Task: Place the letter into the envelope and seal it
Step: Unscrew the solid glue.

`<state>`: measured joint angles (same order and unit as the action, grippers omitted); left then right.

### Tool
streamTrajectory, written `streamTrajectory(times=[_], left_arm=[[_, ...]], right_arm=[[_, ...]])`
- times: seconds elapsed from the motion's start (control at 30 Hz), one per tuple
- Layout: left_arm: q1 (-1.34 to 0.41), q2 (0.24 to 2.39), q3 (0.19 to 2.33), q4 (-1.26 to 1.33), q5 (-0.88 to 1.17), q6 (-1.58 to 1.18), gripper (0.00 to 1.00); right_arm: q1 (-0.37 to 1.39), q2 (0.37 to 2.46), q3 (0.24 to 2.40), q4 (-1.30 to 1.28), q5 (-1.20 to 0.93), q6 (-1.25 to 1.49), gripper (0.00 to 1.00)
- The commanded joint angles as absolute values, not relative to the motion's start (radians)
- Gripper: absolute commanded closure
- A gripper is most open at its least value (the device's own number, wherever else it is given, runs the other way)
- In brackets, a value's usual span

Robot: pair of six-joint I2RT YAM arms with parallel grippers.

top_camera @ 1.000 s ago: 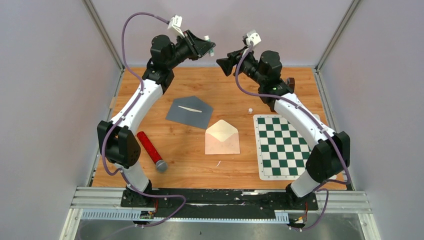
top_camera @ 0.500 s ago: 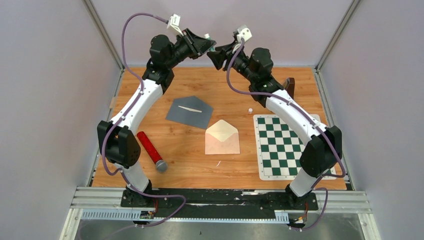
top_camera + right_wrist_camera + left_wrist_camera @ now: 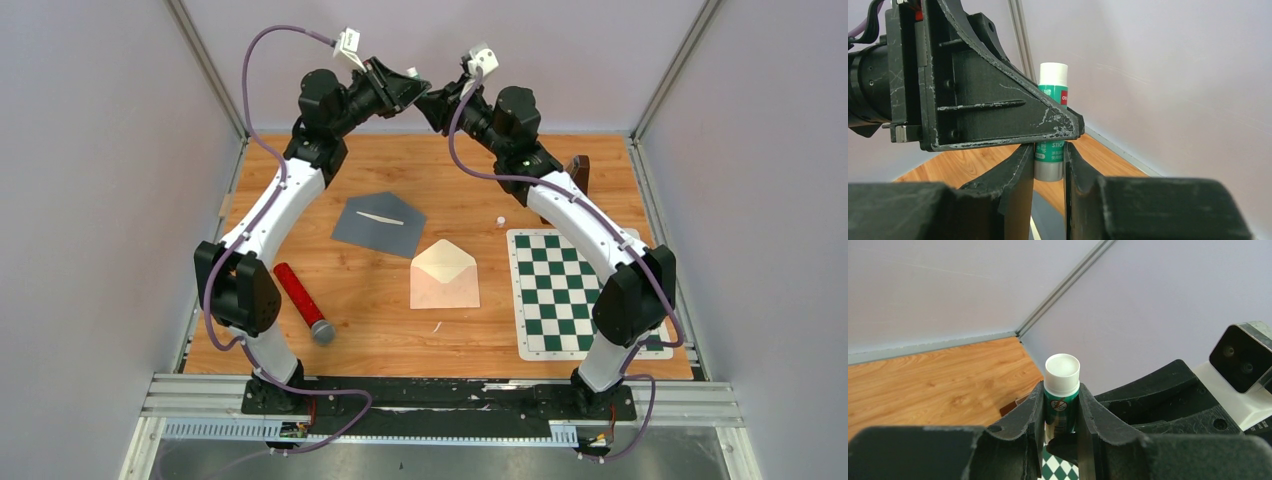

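A green glue stick [image 3: 1062, 405] with a white cap is held high over the back of the table. My left gripper [image 3: 1061, 392] is shut on its green body, as the top view [image 3: 416, 88] also shows. My right gripper [image 3: 1048, 156] meets it there [image 3: 434, 100], its fingers closed on the stick's grey base [image 3: 1048, 171]. A cream envelope [image 3: 444, 276] lies mid-table with its flap open. A grey envelope [image 3: 378, 223] with a pale strip lies behind it to the left. No loose letter shows.
A red cylinder with a grey end [image 3: 302, 301] lies at the front left. A green-and-white chequered mat [image 3: 575, 295] covers the right side. A small white piece [image 3: 500, 219] and a brown object [image 3: 579, 168] sit near the mat's far edge.
My right arm has swung left and up to my left gripper, and its fingers now close on the glue stick's base. My left gripper has barely moved.
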<state>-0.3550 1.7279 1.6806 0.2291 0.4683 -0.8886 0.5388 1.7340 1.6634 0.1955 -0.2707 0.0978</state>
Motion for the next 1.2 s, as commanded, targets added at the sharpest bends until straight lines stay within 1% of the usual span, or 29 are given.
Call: streamTrajectory(times=[0.0,0.17,0.2,0.27,0.3,0.37,0.4,0.5,0.57,0.63,0.77,0.97,1.17], left_arm=[[-0.351,1.699,1.686,0.292,0.513,-0.839,0.94],[-0.329,1.697,1.652,0.343,0.564,-0.825,0.81],[-0.328,1.698,1.650,0.353,0.586,-0.823,0.81],[-0.328,1.703,1.652,0.392,0.616,-0.819,0.84],[-0.328,1.706,1.656,0.397,0.624,-0.815,0.95],[-0.328,1.710,1.664,0.405,0.641,-0.808,1.00],[-0.328,1.712,1.668,0.411,0.657,-0.806,1.00],[-0.328,1.713,1.685,0.422,0.689,-0.790,1.00],[-0.328,1.710,1.689,0.434,0.712,-0.784,1.00],[-0.328,1.707,1.690,0.449,0.739,-0.781,1.00],[-0.328,1.697,1.683,0.465,0.763,-0.776,1.00],[-0.328,1.695,1.679,0.468,0.761,-0.779,1.00],[-0.328,1.689,1.675,0.469,0.757,-0.779,1.00]], right_arm=[[0.529,1.715,1.687,0.168,-0.319,0.052,1.00],[0.508,1.683,1.653,0.205,-0.376,0.082,1.00],[0.508,1.681,1.652,0.206,-0.374,0.092,1.00],[0.508,1.683,1.655,0.206,-0.371,0.115,1.00],[0.508,1.685,1.657,0.205,-0.373,0.125,1.00],[0.508,1.691,1.662,0.199,-0.386,0.136,0.99],[0.509,1.693,1.665,0.191,-0.414,0.127,0.94],[0.508,1.676,1.649,0.158,-0.446,0.058,0.71],[0.514,1.641,1.595,0.178,-0.424,-0.010,0.63],[0.523,1.604,1.507,0.237,-0.354,-0.069,0.60],[0.547,1.588,1.484,0.273,-0.282,-0.124,0.60],[0.562,1.612,1.524,0.278,-0.281,-0.109,0.61],[0.572,1.618,1.536,0.293,-0.269,-0.097,0.67]])
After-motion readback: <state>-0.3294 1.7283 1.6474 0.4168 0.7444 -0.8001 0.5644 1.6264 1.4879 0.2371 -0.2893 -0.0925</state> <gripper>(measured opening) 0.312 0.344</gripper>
